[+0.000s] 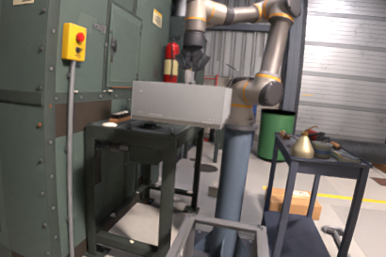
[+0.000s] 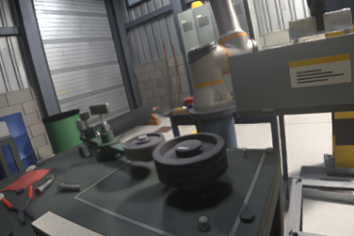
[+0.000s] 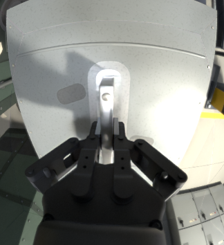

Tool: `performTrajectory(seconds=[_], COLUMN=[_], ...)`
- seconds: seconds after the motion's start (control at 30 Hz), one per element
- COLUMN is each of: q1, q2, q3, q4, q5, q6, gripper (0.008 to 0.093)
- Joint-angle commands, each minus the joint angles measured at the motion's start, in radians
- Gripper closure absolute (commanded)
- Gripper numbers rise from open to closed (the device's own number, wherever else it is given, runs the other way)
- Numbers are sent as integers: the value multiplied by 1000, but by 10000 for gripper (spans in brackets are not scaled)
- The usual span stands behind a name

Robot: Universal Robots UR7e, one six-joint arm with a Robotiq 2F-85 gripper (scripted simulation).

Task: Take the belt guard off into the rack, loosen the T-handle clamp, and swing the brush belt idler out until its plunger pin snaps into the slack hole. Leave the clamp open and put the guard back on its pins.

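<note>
My gripper (image 1: 189,71) (image 3: 106,133) (image 2: 320,20) hangs above the right edge of the green machine stand (image 1: 136,136). Beneath it the grey box-shaped belt guard (image 1: 181,103) (image 2: 292,79) (image 3: 110,79) hangs in the air, clear of the stand top and shifted toward the robot's column. On the stand top the large dark pulley (image 2: 189,158) and a smaller grey idler pulley (image 2: 142,145) lie uncovered, with the T-handle clamp (image 2: 100,130) upright on its green base behind them. The gripper is closed on the guard's upright top handle (image 3: 106,103).
A green bin (image 1: 275,134) stands behind the robot's column, and a blue cart (image 1: 320,155) with an oil can stands to the right. A rack frame (image 1: 216,237) sits on the floor below. Pliers and a bolt (image 2: 68,187) lie at the stand's left end.
</note>
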Motion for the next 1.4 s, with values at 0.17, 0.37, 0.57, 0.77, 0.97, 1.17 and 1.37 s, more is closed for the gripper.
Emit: performTrajectory(seconds=[0.17, 0.37, 0.57, 0.77, 0.97, 1.17, 1.37], q1=[165, 300, 393, 442, 458, 471, 493], q2=[-3, -2, -2, -2, -2, 38, 113], q3=[-3, -3, -3, -3, -3, -35, -98], q4=[-3, -4, -4, -4, -4, -13, -23], q5=[-1, -1, -1, -1, -1, 0, -1], q6=[166, 301, 394, 444, 459, 473, 494], gripper=[934, 934, 934, 934, 934, 934, 934])
